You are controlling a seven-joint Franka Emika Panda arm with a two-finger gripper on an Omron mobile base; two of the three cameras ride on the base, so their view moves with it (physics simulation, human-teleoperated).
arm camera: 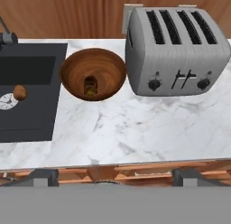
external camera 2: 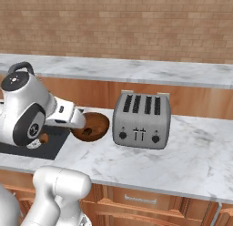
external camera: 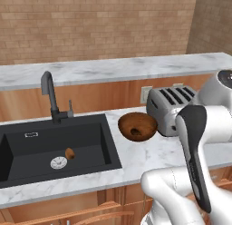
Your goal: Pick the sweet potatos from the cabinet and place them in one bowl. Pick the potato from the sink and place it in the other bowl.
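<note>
On the marble bench (arm camera: pixel 135 123), between the black sink (external camera: pixel 27 151) and the four-slot toaster (arm camera: pixel 178 51), stands the reddish-brown bowl (arm camera: pixel 72 72), which holds a dark, yellow-flecked sweet potato (arm camera: pixel 90 85) (whether a second tuber lies under or behind it cannot be told). At the sink's floor, just beside the round silver drain (external camera: pixel 58 163), lies the orange-brown potato (external camera: pixel 70 153), with the dark curved faucet (external camera: pixel 49 90) rising behind the basin. As seen in the hand view, the gripper (arm camera: pixel 110 177) hangs high above the bench's front edge with its fingers (arm camera: pixel 38 177) spread wide apart and nothing between them. Judged from this layout, the sweet-potato step is at least partly done, and the step in hand is either a return to the cabinet for a remaining tuber or the turn to the sink. For the latter, the next move calls for a swing toward the basin, a descent clear of the faucet and the sink wall, and a closing across the potato's narrow axis near the drain; the pale bowl meant to receive it would then have to be found.
</note>
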